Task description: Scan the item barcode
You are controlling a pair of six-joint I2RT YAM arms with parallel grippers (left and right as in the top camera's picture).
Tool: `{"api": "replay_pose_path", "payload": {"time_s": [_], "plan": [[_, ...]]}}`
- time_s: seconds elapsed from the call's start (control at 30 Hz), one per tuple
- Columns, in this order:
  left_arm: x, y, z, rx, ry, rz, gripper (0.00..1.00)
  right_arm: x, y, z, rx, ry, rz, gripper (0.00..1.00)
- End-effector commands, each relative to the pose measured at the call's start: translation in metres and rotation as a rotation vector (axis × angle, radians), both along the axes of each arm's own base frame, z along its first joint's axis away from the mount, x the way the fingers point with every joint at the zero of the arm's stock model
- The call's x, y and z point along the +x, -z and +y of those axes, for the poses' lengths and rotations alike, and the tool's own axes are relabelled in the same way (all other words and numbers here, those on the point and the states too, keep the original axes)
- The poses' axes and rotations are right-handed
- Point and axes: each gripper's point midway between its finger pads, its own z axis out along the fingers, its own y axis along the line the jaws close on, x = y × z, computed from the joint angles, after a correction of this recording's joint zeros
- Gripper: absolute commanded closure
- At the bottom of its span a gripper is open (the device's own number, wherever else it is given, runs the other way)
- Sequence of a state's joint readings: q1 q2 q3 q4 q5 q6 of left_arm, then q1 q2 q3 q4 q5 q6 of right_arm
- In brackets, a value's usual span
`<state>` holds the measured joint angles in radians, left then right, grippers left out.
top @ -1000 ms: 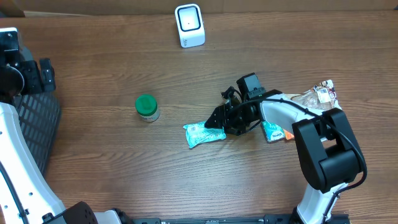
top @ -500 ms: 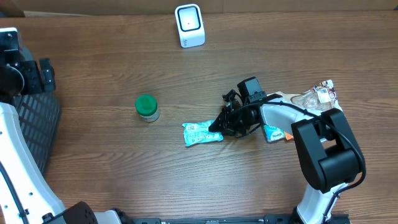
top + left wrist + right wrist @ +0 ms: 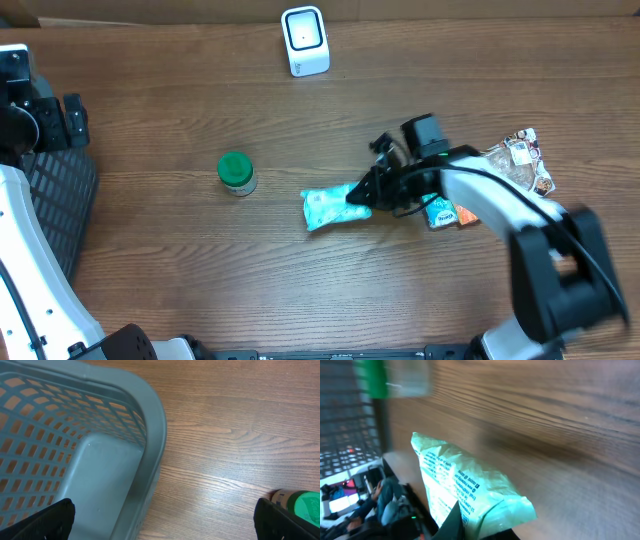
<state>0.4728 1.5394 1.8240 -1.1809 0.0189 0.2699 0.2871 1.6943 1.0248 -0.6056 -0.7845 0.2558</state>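
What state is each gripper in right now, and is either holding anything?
Left gripper: open, holding nothing.
Right gripper: closed on the pale green printed plastic packet.

Glossy plastic packet [image 3: 325, 208], matt wood table [image 3: 180, 110]
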Motion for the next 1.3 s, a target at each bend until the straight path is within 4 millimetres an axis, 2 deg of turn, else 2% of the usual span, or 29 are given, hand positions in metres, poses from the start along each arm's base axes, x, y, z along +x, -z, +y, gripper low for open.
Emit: {"api": "replay_pose_path", "payload": {"time_s": [0.0, 0.1, 0.2, 0.33, 0.43, 0.73, 0.93, 1.0, 1.1, 1.27], "plan": [[0.002, 0.000, 0.000, 0.013, 0.019, 0.004, 0.00, 0.004, -0.069, -0.005, 0.070, 0.002, -0.178, 0.96], [0.002, 0.000, 0.000, 0.013, 0.019, 0.004, 0.00, -0.006, -0.106, -0.012, 0.091, 0.014, -0.270, 0.96], [0.002, 0.000, 0.000, 0.013, 0.019, 0.004, 0.00, -0.018, -0.133, -0.018, 0.093, 0.040, -0.331, 0.96], [0.002, 0.000, 0.000, 0.013, 0.019, 0.004, 0.00, -0.029, -0.157, -0.030, 0.064, 0.109, -0.391, 0.96], [0.002, 0.000, 0.000, 0.013, 0.019, 0.004, 0.00, -0.038, -0.167, -0.035, 0.059, 0.129, -0.414, 0.96], [0.002, 0.000, 0.000, 0.013, 0.019, 0.004, 0.00, -0.040, -0.150, -0.054, -0.027, 0.332, -0.238, 0.96], [0.002, 0.000, 0.000, 0.013, 0.019, 0.004, 0.00, -0.036, -0.152, -0.053, -0.003, 0.384, -0.194, 0.96], [0.002, 0.000, 0.000, 0.013, 0.019, 0.004, 0.00, -0.032, -0.153, -0.050, 0.014, 0.370, -0.200, 0.96], [0.002, 0.000, 0.000, 0.013, 0.019, 0.004, 0.00, -0.028, -0.156, -0.034, 0.076, 0.261, -0.240, 0.96], [0.002, 0.000, 0.000, 0.013, 0.019, 0.004, 0.00, -0.019, -0.144, -0.028, 0.065, 0.213, -0.219, 0.96]]}}
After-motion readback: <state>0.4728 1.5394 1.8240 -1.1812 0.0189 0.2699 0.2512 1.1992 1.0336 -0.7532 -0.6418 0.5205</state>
